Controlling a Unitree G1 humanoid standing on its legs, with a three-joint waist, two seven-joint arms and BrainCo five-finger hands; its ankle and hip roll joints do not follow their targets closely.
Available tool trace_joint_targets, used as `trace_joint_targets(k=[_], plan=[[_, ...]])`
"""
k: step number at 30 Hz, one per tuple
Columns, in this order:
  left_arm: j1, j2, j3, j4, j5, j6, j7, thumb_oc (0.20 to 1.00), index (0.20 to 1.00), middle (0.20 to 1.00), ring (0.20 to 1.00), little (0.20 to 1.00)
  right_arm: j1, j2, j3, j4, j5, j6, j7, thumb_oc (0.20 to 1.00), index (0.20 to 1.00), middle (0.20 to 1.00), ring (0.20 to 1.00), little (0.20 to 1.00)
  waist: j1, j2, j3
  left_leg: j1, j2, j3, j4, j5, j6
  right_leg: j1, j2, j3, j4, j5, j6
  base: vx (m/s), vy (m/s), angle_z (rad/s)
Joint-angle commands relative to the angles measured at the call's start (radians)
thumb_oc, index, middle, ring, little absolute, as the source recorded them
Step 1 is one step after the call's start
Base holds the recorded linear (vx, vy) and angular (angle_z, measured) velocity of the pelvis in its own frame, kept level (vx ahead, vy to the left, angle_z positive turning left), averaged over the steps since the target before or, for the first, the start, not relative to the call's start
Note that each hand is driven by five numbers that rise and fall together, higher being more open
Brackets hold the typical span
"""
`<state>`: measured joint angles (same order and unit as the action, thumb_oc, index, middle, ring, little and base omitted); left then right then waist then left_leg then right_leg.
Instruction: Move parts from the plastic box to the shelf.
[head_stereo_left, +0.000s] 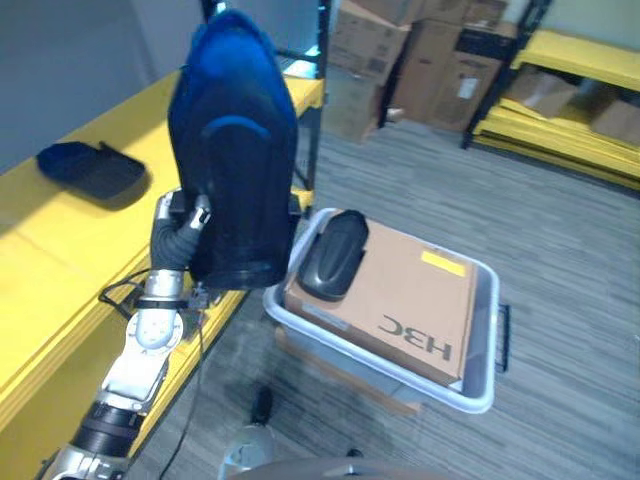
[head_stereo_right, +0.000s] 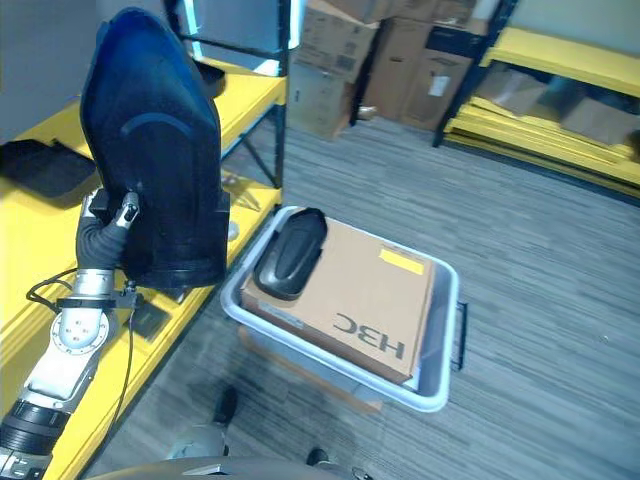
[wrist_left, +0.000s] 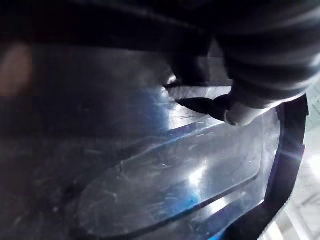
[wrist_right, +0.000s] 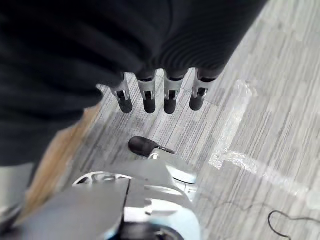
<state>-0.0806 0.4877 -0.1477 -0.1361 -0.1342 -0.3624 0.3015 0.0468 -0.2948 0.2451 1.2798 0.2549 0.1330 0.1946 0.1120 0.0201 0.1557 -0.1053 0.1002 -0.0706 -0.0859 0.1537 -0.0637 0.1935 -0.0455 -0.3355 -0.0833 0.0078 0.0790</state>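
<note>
My left hand (head_stereo_left: 186, 226) is shut on a large dark blue shell-shaped part (head_stereo_left: 235, 150), holding it upright over the front edge of the yellow shelf (head_stereo_left: 60, 260). Its thumb (wrist_left: 235, 111) presses on the part's glossy face (wrist_left: 150, 175). To the right stands the grey plastic box (head_stereo_left: 482, 398), with a brown cardboard box (head_stereo_left: 400, 300) inside it. A smaller black part (head_stereo_left: 335, 255) lies on top of the cardboard. Another dark part (head_stereo_left: 90, 168) lies flat on the shelf further back. My right hand (wrist_right: 150, 97) hangs open over the carpet, holding nothing.
A black shelf post (head_stereo_left: 315, 130) rises just behind the held part. Stacked cardboard boxes (head_stereo_left: 420, 50) stand at the back, and yellow racking (head_stereo_left: 570, 90) at the back right. Grey carpet (head_stereo_left: 560, 230) surrounds the plastic box.
</note>
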Motion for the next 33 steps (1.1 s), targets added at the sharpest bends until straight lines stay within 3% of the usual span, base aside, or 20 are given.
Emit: trace_joint_targets(k=[1, 4, 6, 7, 9, 11, 13, 14, 18, 20, 21, 23, 25, 26, 27, 30, 33], plan=[[-0.094, 0.010, 0.112, -0.032, -0.042, -0.064, -0.056, 0.200, 0.200, 0.200, 0.200, 0.200, -0.067, 0.010, 0.006, 0.016, 0.087, 0.003, 0.017, 1.000, 1.000, 1.000, 1.000, 1.000, 0.005, -0.012, 0.026, 0.025, 0.026, 0.205, 0.058, -0.011, -0.058, -0.033, -0.007, -0.012, 0.025, -0.017, -0.007, -0.13, -0.002, 1.26], [-0.088, 0.002, 0.112, -0.029, -0.024, -0.074, -0.035, 0.200, 0.200, 0.200, 0.200, 0.200, -0.089, 0.007, -0.011, 0.009, 0.080, -0.006, -0.010, 1.000, 1.000, 1.000, 1.000, 1.000, -0.016, -0.038, 0.018, 0.061, 0.016, 0.305, 0.162, -0.107, -0.020, -0.047, -0.050, -0.076, 0.021, 0.009, -0.004, -0.16, 0.077, 1.13], [-0.099, -0.001, 0.106, -0.026, -0.019, -0.077, -0.019, 0.200, 0.200, 0.200, 0.200, 0.200, -0.093, 0.004, -0.015, 0.013, 0.022, -0.063, -0.068, 1.000, 1.000, 1.000, 1.000, 1.000, -0.036, -0.052, 0.002, 0.096, -0.002, 0.377, 0.218, -0.182, 0.011, -0.058, -0.077, -0.125, 0.025, 0.021, -0.001, -0.14, 0.132, 0.85], [-0.114, -0.002, 0.096, -0.027, -0.037, -0.076, -0.022, 0.200, 0.200, 0.200, 0.200, 0.200, -0.086, 0.001, -0.020, 0.011, 0.037, -0.104, -0.118, 1.000, 1.000, 1.000, 1.000, 1.000, -0.052, -0.047, -0.017, 0.137, 0.000, 0.430, 0.232, -0.227, 0.007, -0.050, -0.079, -0.158, 0.023, 0.011, 0.004, -0.07, 0.148, 1.33], [-0.123, -0.002, 0.085, -0.026, -0.046, -0.084, -0.027, 0.200, 0.200, 0.200, 0.200, 0.200, -0.082, 0.001, -0.028, 0.009, 0.071, -0.120, -0.142, 1.000, 1.000, 1.000, 1.000, 1.000, -0.068, -0.041, -0.031, 0.165, 0.000, 0.475, 0.224, -0.238, 0.010, -0.054, -0.085, -0.195, 0.026, 0.014, 0.005, -0.03, 0.138, 1.54], [-0.130, 0.004, 0.057, -0.032, -0.057, -0.100, -0.010, 0.200, 0.200, 0.200, 0.200, 0.200, -0.081, -0.002, -0.042, -0.006, 0.065, -0.127, -0.165, 1.000, 1.000, 1.000, 1.000, 1.000, -0.091, -0.017, -0.062, 0.227, -0.022, 0.521, 0.117, -0.243, 0.016, -0.067, -0.090, -0.237, 0.041, 0.008, 0.005, 0.00, 0.324, 2.05], [-0.127, 0.016, 0.034, -0.035, -0.051, -0.093, 0.002, 0.200, 0.200, 0.200, 0.200, 0.200, -0.087, -0.007, -0.036, -0.017, -0.042, -0.161, -0.205, 1.000, 1.000, 1.000, 1.000, 1.000, -0.087, -0.001, -0.072, 0.234, -0.035, 0.489, 0.072, -0.228, 0.016, -0.078, -0.098, -0.231, 0.061, 0.002, 0.009, 0.05, 0.282, 1.31], [-0.138, 0.033, 0.012, -0.017, -0.055, -0.105, 0.012, 0.200, 0.200, 0.200, 0.200, 0.200, -0.088, -0.006, -0.019, -0.021, -0.084, -0.198, -0.269, 1.000, 1.000, 1.000, 1.000, 1.000, -0.082, 0.002, -0.073, 0.236, -0.044, 0.472, 0.052, -0.226, 0.023, -0.084, -0.108, -0.229, 0.072, 0.004, 0.019, 0.05, 0.107, 0.27], [-0.120, 0.058, 0.010, -0.016, -0.063, -0.096, 0.028, 0.200, 0.200, 0.200, 0.200, 0.200, -0.114, -0.003, -0.015, -0.047, -0.034, -0.217, -0.337, 1.000, 1.000, 1.000, 1.000, 1.000, -0.060, 0.009, -0.074, 0.239, -0.058, 0.462, 0.019, -0.213, 0.044, -0.086, -0.128, -0.234, 0.127, -0.010, 0.034, 0.08, 0.156, 0.49], [-0.115, 0.062, 0.012, -0.029, -0.064, -0.078, 0.034, 0.200, 0.200, 0.200, 0.200, 0.200, -0.124, -0.001, -0.026, -0.059, -0.046, -0.219, -0.354, 1.000, 1.000, 1.000, 1.000, 1.000, -0.064, 0.017, -0.066, 0.227, -0.062, 0.446, 0.030, -0.220, 0.066, -0.124, -0.147, -0.206, 0.216, -0.043, 0.026, 0.07, 0.113, 0.24], [-0.121, 0.065, -0.001, -0.019, -0.055, -0.083, 0.042, 0.200, 0.200, 0.200, 0.200, 0.200, -0.126, -0.002, -0.025, -0.068, -0.057, -0.218, -0.358, 1.000, 1.000, 1.000, 1.000, 1.000, -0.080, 0.017, -0.056, 0.222, -0.071, 0.415, 0.037, -0.228, 0.080, -0.154, -0.135, -0.143, 0.257, -0.052, 0.032, 0.03, 0.018, 0.25], [-0.147, 0.067, -0.038, 0.005, -0.060, -0.105, 0.048, 0.200, 0.200, 0.200, 0.200, 0.200, -0.116, 0.001, -0.024, -0.073, -0.080, -0.222, -0.356, 1.000, 1.000, 1.000, 1.000, 1.000, -0.123, 0.008, -0.037, 0.197, -0.095, 0.332, 0.053, -0.219, 0.100, -0.198, -0.098, -0.007, 0.246, -0.024, 0.031, 0.07, -0.037, 0.53], [-0.154, 0.066, -0.046, 0.012, -0.055, -0.110, 0.057, 0.200, 0.200, 0.200, 0.200, 0.200, -0.111, 0.006, -0.023, -0.073, -0.094, -0.217, -0.353, 1.000, 1.000, 1.000, 1.000, 1.000, -0.133, 0.005, -0.036, 0.192, -0.099, 0.307, 0.051, -0.213, 0.098, -0.205, -0.103, 0.037, 0.225, -0.001, 0.041, 0.09, -0.115, 1.38], [-0.162, 0.063, -0.058, 0.013, -0.050, -0.098, 0.069, 0.200, 0.200, 0.200, 0.200, 0.200, -0.109, 0.013, -0.022, -0.062, -0.079, -0.205, -0.346, 1.000, 1.000, 1.000, 1.000, 1.000, -0.139, -0.001, -0.040, 0.195, -0.098, 0.277, 0.036, -0.209, 0.093, -0.216, -0.133, 0.095, 0.186, 0.048, 0.067, 0.12, -0.218, 1.20], [-0.166, 0.066, -0.064, 0.013, -0.053, -0.087, 0.081, 0.200, 0.200, 0.200, 0.200, 0.200, -0.109, 0.015, -0.022, -0.054, -0.076, -0.197, -0.338, 1.000, 1.000, 1.000, 1.000, 1.000, -0.142, -0.004, -0.042, 0.200, -0.098, 0.264, 0.028, -0.210, 0.092, -0.222, -0.143, 0.118, 0.174, 0.069, 0.078, 0.11, -0.200, 0.87], [-0.178, 0.058, -0.073, 0.015, -0.071, -0.051, 0.086, 0.200, 0.200, 0.200, 0.200, 0.200, -0.096, 0.018, -0.024, -0.032, -0.069, -0.186, -0.299, 1.000, 1.000, 1.000, 1.000, 1.000, -0.150, -0.007, -0.050, 0.201, -0.085, 0.217, 0.016, -0.201, 0.088, -0.194, -0.123, 0.190, 0.139, 0.047, 0.086, 0.09, -0.205, 0.71], [-0.169, 0.052, -0.057, 0.009, -0.097, -0.002, 0.089, 0.200, 0.200, 0.200, 0.200, 0.200, -0.091, 0.020, -0.015, -0.024, -0.049, -0.179, -0.254, 1.000, 1.000, 1.000, 1.000, 1.000, -0.136, -0.017, -0.058, 0.204, -0.072, 0.225, 0.014, -0.198, 0.072, -0.158, -0.122, 0.163, 0.088, 0.050, 0.079, 0.09, -0.235, 0.58]])
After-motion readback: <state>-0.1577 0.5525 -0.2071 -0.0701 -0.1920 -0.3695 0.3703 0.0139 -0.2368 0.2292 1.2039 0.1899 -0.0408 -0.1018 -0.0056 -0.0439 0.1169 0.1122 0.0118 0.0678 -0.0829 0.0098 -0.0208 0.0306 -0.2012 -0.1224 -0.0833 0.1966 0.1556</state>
